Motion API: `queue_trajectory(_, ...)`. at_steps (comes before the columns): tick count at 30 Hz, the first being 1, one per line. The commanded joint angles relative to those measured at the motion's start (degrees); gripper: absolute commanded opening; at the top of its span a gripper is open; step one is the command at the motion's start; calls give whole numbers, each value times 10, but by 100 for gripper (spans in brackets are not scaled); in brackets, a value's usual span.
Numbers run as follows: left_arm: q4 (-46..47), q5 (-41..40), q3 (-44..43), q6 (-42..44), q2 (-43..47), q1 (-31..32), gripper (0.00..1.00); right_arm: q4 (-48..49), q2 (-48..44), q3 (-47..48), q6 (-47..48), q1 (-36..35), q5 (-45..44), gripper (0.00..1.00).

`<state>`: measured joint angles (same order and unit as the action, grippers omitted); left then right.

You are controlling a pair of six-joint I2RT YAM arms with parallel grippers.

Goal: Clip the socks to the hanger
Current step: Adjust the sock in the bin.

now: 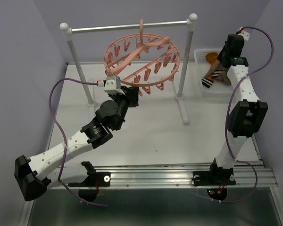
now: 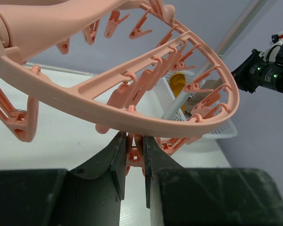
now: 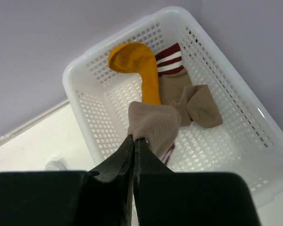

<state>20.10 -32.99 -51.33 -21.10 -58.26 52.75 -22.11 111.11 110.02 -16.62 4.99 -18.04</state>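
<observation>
The right gripper (image 3: 133, 139) pinches one brown sock (image 3: 153, 123) tight over the white basket (image 3: 80, 80), and the hanger (image 2: 132, 120), where the nearer left gripper (image 2: 134, 141) squeezes a clip (image 2: 132, 157), lies off to its left.

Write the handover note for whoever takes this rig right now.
Grippers: the left gripper is shut on a clip under the near rim of the hanger, which hangs on the rail stand. The right gripper is shut on one brown sock, over the white basket.
Two more socks, one brown and one mustard-orange, lie in the basket.
Done: one sock grasped; none clipped yet.
Left: carry the held sock to the pinched clip, clip it, then fetch and clip the others.
</observation>
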Motion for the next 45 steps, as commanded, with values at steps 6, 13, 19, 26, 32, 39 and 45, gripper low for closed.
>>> queue_trajectory(6,27,-6,4,-9,7,-4,0,-27,-46,-30,-58,-1,-223,1)
queue_trajectory(13,24,-11,5,-15,5,-4,0,-87,-18,-31,-119,-1,-160,1)
queue_trajectory(19,25,-13,2,-18,-5,-4,0,-116,113,87,-134,-1,-118,1)
queue_trajectory(26,25,-15,0,-21,-13,-4,0,-97,267,251,-128,-6,-63,1)
queue_trajectory(32,27,-21,4,-25,-12,-4,0,-53,292,256,-119,-6,-45,35)
queue_trajectory(39,26,-22,7,-25,-7,-4,0,-42,217,165,-9,-6,-2,67)
queue_trajectory(45,25,-18,11,-25,-1,-4,0,-65,126,40,-12,10,-7,77)
